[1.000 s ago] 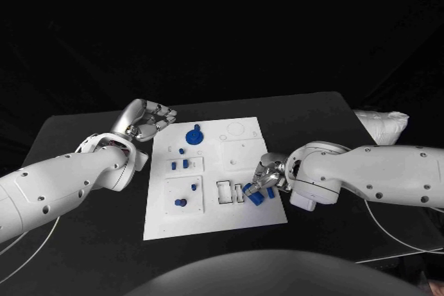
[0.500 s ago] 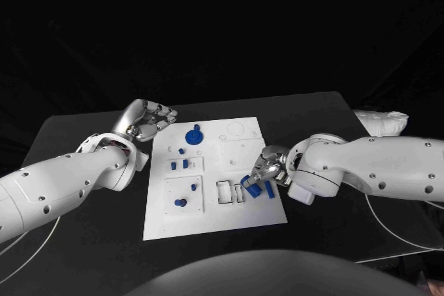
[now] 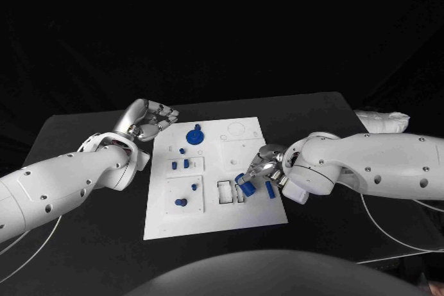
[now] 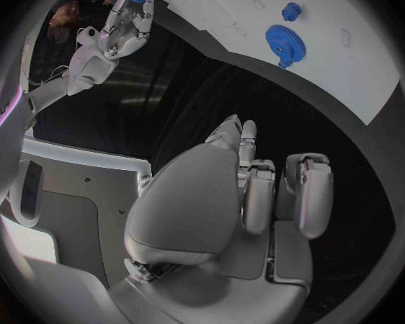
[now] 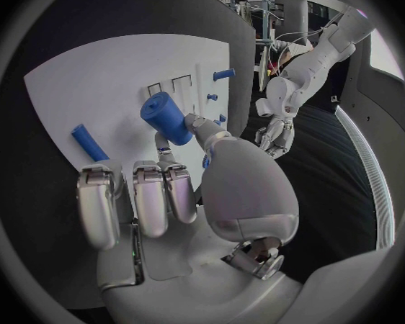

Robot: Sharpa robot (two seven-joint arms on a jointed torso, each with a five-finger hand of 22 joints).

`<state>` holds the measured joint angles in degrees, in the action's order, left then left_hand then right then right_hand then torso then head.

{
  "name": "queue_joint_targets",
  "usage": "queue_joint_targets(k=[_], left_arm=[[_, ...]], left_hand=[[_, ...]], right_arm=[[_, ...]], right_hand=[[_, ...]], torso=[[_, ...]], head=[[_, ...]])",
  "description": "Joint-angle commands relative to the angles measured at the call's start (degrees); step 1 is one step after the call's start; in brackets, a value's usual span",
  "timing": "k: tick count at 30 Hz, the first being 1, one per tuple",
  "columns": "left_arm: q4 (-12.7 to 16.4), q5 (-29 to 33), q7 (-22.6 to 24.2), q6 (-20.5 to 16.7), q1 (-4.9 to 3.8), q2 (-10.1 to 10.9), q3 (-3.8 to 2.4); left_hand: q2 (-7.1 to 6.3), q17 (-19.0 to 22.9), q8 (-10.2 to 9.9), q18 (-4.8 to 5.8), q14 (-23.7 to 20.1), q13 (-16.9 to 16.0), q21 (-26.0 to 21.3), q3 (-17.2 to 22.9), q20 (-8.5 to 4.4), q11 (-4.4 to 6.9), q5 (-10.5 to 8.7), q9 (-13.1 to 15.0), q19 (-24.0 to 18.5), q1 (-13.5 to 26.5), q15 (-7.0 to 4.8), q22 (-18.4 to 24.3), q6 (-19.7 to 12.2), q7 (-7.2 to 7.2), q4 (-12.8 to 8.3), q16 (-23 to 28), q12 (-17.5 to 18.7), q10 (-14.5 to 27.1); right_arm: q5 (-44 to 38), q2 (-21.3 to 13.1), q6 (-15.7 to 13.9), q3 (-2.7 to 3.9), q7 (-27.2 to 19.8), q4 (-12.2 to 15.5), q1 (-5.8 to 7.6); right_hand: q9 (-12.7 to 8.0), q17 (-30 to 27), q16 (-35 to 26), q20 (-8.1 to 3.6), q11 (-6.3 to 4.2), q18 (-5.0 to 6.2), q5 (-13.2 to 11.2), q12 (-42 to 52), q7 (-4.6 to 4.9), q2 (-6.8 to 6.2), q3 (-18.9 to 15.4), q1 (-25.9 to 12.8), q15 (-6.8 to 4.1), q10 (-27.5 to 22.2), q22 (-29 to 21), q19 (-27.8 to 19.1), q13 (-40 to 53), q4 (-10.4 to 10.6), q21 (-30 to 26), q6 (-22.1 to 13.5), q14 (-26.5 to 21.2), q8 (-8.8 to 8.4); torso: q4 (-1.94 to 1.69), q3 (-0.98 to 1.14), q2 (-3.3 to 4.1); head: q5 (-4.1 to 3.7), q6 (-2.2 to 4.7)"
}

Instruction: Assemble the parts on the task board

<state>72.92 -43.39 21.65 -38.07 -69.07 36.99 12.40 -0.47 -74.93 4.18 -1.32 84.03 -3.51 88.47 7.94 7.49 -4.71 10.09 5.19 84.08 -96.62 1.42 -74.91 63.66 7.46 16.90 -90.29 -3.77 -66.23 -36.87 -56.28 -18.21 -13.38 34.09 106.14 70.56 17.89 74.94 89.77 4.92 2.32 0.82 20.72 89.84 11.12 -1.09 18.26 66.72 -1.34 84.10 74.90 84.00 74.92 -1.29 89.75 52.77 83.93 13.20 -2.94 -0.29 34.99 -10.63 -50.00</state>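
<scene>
- Right hand (image 3: 262,169) over the board (image 3: 215,220), near its right edge, pinching a blue cylinder (image 5: 166,120) at the fingertips while the other fingers curl in below it.
- Cylinder sits just beyond the fingertips, tilted, long axis slanting across the board rather than standing square to it; free end points away from the palm, toward the board face.
- Slots (image 3: 225,192) lie just beside and under the held piece, toward the board's near edge — that gap between cylinder end and slot is what the next move hangs on, by my reading.
- Blue bar (image 3: 270,189) lies flat close to the right edge, long axis running near to far, right by the hand.
- Left hand (image 3: 148,120) off the board's far left corner, fingers curled in, nothing in them; well apart from the action.
- Gear (image 3: 194,137) stands at the far end, nearer the left hand.
- Right hand is plainly the nearer one to the slots.
</scene>
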Motion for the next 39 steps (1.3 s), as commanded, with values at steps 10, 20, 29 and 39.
queue_joint_targets(k=[10, 20, 29, 39], left_arm=[[0.01, -0.12, 0.6, 0.56, -0.03, -0.23, -0.05], [0.17, -0.12, 0.61, 0.46, -0.04, -0.05, -0.05], [0.19, -0.12, 0.6, 0.43, -0.04, -0.04, -0.05], [0.21, -0.12, 0.62, 0.45, -0.04, 0.05, -0.05]], left_hand=[[0.19, -15.07, -0.2, 0.94, 5.97, 0.02, 0.11, 0.35, -0.23, -0.15, -0.22, 0.04, 4.84, 0.29, -0.2, -14.6, 0.28, 0.03, -0.1, 0.29, 0.2, -0.05], [0.19, -15.07, -0.2, 0.94, 5.97, 0.02, 0.11, 0.35, -0.23, -0.15, -0.22, 0.04, 4.84, 0.29, -0.2, -14.6, 0.28, 0.03, -0.1, 0.29, 0.2, -0.05], [0.19, -15.07, -0.2, 0.94, 5.97, 0.02, 0.11, 0.35, -0.23, -0.15, -0.22, 0.04, 4.84, 0.29, -0.2, -14.6, 0.28, 0.03, -0.1, 0.29, 0.2, -0.05], [0.19, -15.07, -0.2, 0.94, 5.97, 0.02, 0.11, 0.35, -0.23, -0.15, -0.22, 0.04, 4.84, 0.29, -0.2, -14.6, 0.28, 0.03, -0.1, 0.29, 0.2, -0.05]], right_arm=[[4.93, 2.5, -1.46, 0.01, -0.34, -1.08, -0.01], [7.28, 4.91, -2.04, -0.01, 0.36, -2.41, -0.42], [8.2, 6.2, -2.23, -0.02, 1.05, -3.16, -0.74], [8.4, 6.83, -3.25, -0.02, 1.08, -3.41, -1.05]], right_hand=[[0.1, 15.06, 0.23, -0.43, -0.54, -0.82, -0.8, 0.16, -5.57, -0.29, -0.47, 0.18, -0.37, 5.9, 15.1, 6.0, 15.08, -0.08, 0.25, 7.93, 6.07, -0.04], [0.12, 15.06, 0.23, -0.45, -0.57, -0.82, -0.94, 0.16, -5.59, -0.28, -0.56, 0.08, -0.4, 5.9, 15.1, 6.0, 15.08, -0.02, 0.25, 8.06, 6.07, -0.1], [0.13, 15.06, 0.23, -0.47, -0.59, -0.82, -1.07, 0.16, -5.62, -0.21, -0.62, -0.01, -0.44, 5.9, 15.1, 6.0, 15.08, 0.08, 0.25, 8.18, 6.07, -0.17], [0.1, 15.06, 0.23, -0.56, -0.59, -0.82, -1.62, 0.16, -5.58, -0.13, -0.97, -0.52, -0.53, 5.9, 15.1, 6.0, 15.08, 0.49, 0.25, 8.23, 6.07, -0.59]], torso=[[0.06, 0.02, -0.01], [-0.02, 0.02, 0.0], [0.01, 0.0, -0.02], [0.01, 0.01, 0.0]], head=[[-0.02, 0.0], [0.12, 0.0], [0.12, 0.0], [0.14, 0.0]])
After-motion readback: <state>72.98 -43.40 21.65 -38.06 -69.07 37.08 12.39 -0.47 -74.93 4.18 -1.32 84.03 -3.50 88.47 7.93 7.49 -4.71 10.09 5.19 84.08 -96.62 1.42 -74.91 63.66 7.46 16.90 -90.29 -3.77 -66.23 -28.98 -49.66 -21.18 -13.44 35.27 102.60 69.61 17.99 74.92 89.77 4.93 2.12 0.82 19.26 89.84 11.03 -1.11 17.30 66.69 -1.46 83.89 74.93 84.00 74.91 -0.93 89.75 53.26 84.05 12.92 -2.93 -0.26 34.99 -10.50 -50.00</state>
